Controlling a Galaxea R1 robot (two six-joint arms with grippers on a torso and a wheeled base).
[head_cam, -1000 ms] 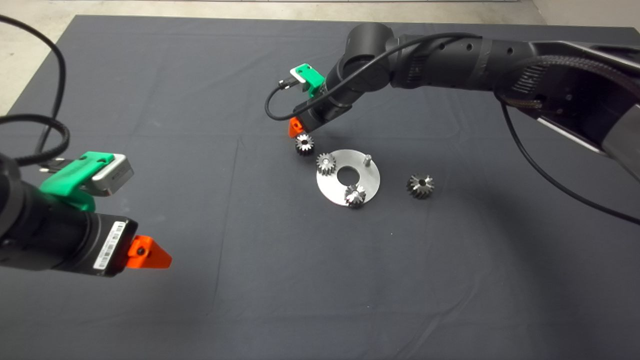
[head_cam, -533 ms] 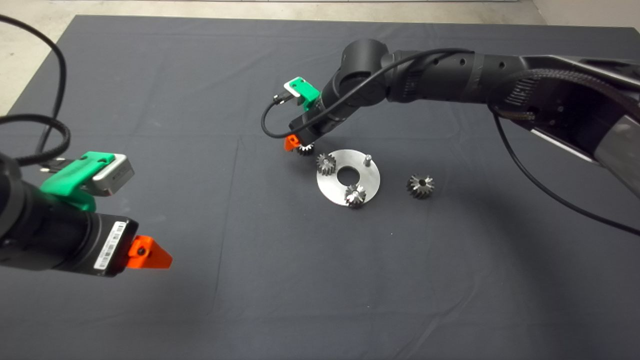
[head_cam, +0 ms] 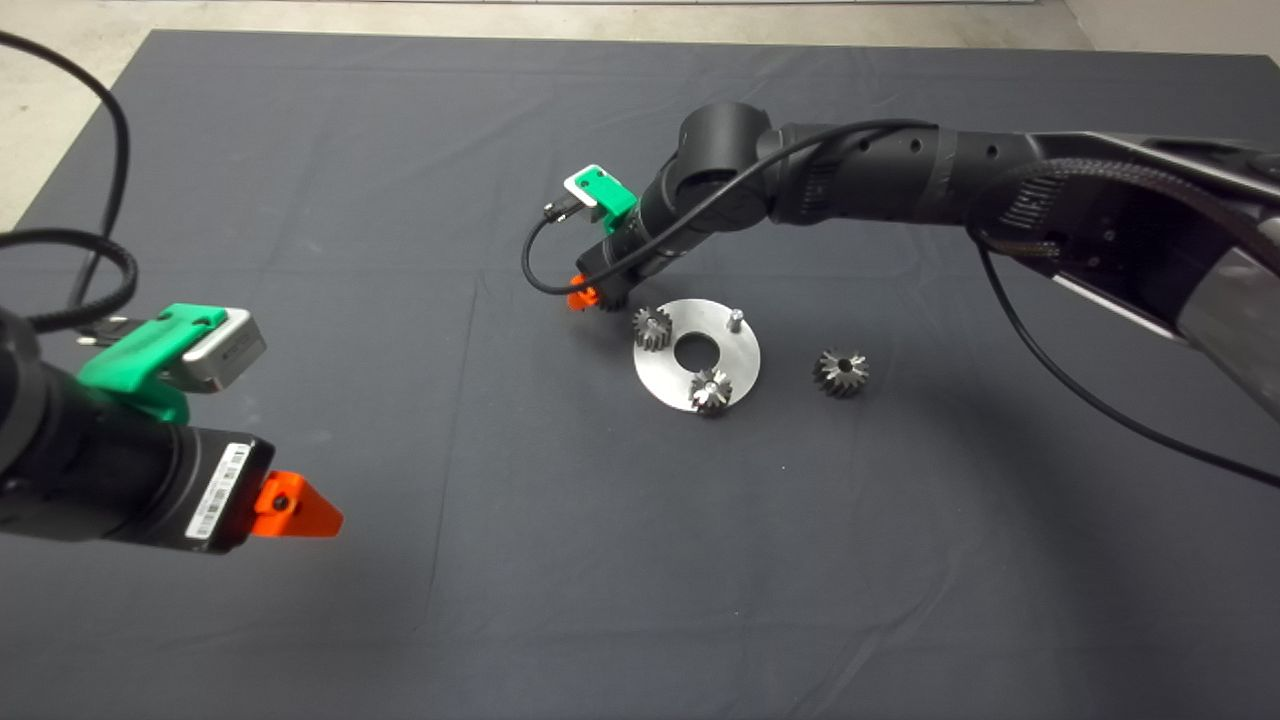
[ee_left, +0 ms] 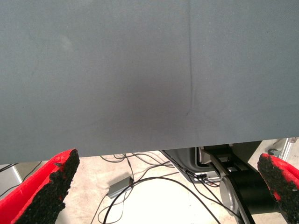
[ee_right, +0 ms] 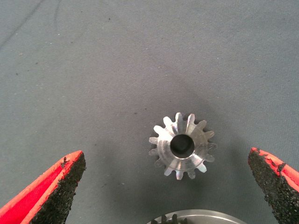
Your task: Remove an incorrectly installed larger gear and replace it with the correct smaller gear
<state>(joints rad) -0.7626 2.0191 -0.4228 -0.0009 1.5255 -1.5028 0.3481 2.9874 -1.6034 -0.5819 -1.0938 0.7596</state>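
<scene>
The small steel spur gear with short bright teeth (ee_right: 182, 145) lies flat on the dark mat (head_cam: 300, 250), just off the round silver plate (head_cam: 735, 372). The right gripper (ee_right: 168, 186) hangs right over it, fingers spread wide either side, presumably lining up a grab. The big coarse-toothed dark gear (head_cam: 840, 371) sits discarded beside the plate. The left gripper (ee_left: 163, 186) is parked near the mat's edge, fingers released.
</scene>
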